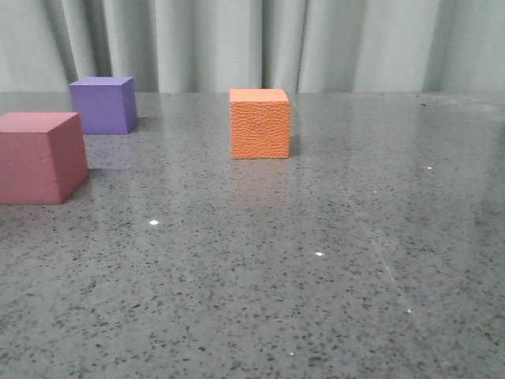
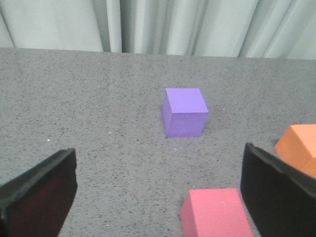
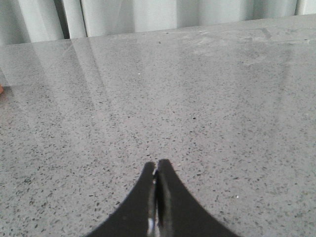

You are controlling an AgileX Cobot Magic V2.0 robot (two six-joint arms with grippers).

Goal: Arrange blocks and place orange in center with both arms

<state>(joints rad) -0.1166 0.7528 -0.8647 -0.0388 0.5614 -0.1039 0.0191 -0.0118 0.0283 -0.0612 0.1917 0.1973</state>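
Observation:
In the front view the orange cube (image 1: pixel 259 124) stands mid-table, the purple cube (image 1: pixel 102 105) at the far left and the pinkish-red cube (image 1: pixel 39 157) nearer at the left edge. No gripper shows there. In the left wrist view my left gripper (image 2: pixel 158 190) is open wide and empty above the table. The pinkish-red cube (image 2: pixel 216 215) lies between its fingers, close to one of them, untouched. The purple cube (image 2: pixel 184 112) lies beyond, and the orange cube (image 2: pixel 298 148) shows partly behind one finger (image 2: pixel 279 192). My right gripper (image 3: pixel 157 170) is shut and empty over bare table.
The grey speckled tabletop (image 1: pixel 316 276) runs back to a pale pleated curtain (image 1: pixel 260 43). A sliver of a cube's edge (image 3: pixel 1 89) shows at the side of the right wrist view.

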